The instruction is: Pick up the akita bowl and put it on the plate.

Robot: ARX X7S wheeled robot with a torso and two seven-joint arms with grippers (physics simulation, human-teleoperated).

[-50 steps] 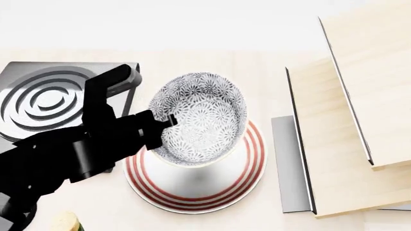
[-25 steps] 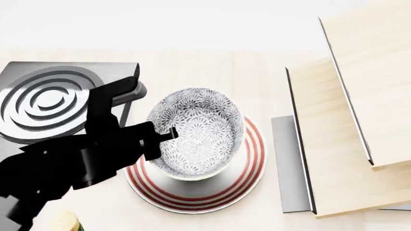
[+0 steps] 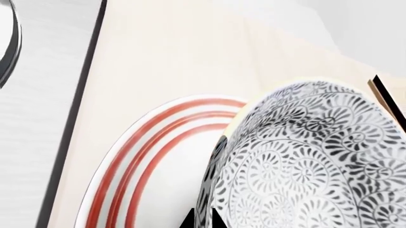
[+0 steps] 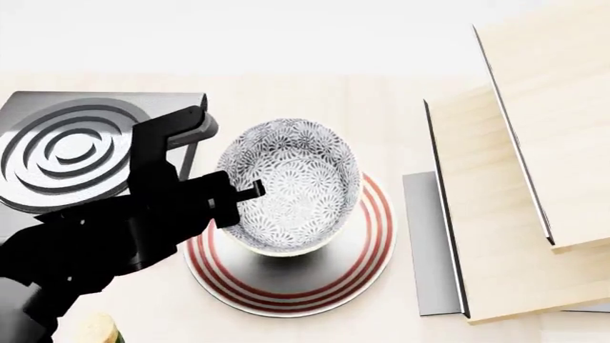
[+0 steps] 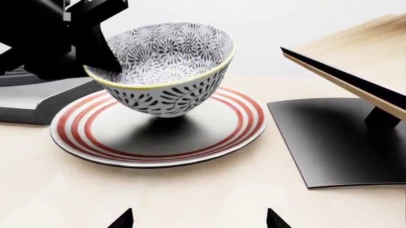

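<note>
Left pincer (image 4: 231,193) clamped on the near-left rim of the akita bowl (image 4: 296,187), one finger inside, one outside. Bowl tilted, foot resting on or just above the centre of the plate (image 4: 367,246); cannot tell which. Plate flat on the tabletop (image 4: 381,107), beside the burner (image 4: 67,146). Right pincer (image 5: 198,221) spread wide, holding nothing, well short of the plate.
</note>
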